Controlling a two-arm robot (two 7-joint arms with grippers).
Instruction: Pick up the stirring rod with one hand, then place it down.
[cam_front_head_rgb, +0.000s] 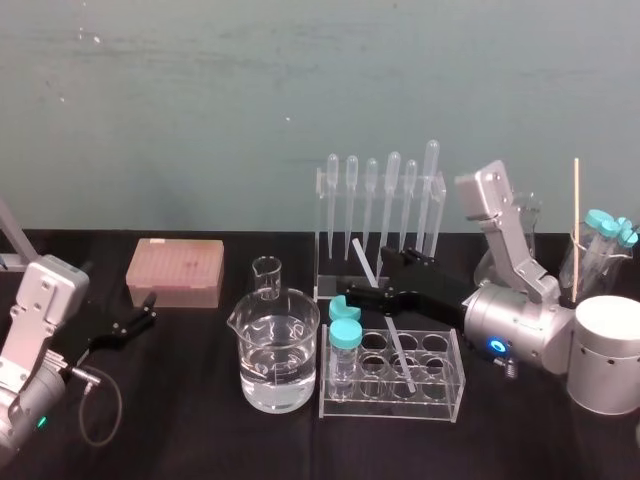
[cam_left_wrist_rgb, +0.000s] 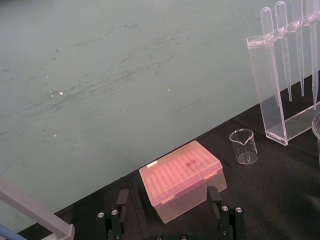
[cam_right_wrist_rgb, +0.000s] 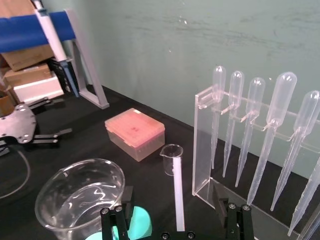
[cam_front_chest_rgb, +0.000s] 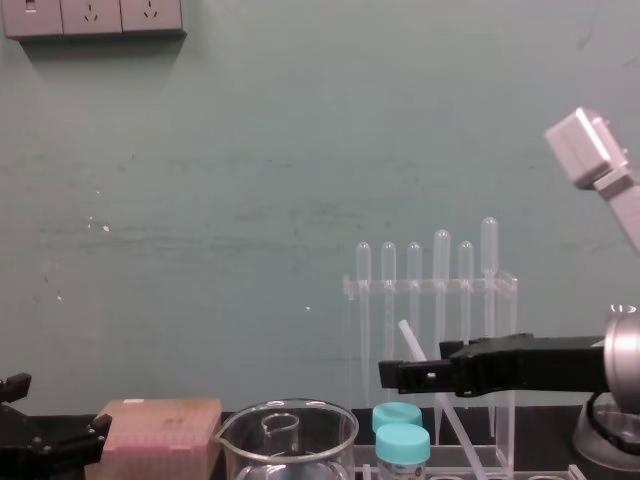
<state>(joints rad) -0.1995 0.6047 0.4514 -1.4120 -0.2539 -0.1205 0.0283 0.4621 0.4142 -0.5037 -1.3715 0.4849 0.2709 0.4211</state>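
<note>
The stirring rod (cam_front_head_rgb: 400, 352) is a thin translucent-white stick leaning in the clear tube rack (cam_front_head_rgb: 440, 398), its top tilted toward the pipette stand. My right gripper (cam_front_head_rgb: 362, 276), black with long flat jaws, reaches in from the right and is open. Its jaws stand on either side of the rod's upper part without touching it. In the right wrist view the rod (cam_right_wrist_rgb: 178, 200) rises midway between the two fingers (cam_right_wrist_rgb: 116, 220). In the chest view the rod (cam_front_chest_rgb: 409, 342) pokes up behind the right gripper (cam_front_chest_rgb: 386, 376). My left gripper (cam_front_head_rgb: 130, 324) rests open at the table's left.
A large beaker of water (cam_front_head_rgb: 278, 352) and a small beaker (cam_front_head_rgb: 266, 276) stand left of the tube rack. Two teal-capped tubes (cam_front_head_rgb: 345, 338) sit in the rack. The pipette stand (cam_front_head_rgb: 380, 215) is behind, a pink tip box (cam_front_head_rgb: 175, 270) at the left, and a white cylinder (cam_front_head_rgb: 608, 352) at the right.
</note>
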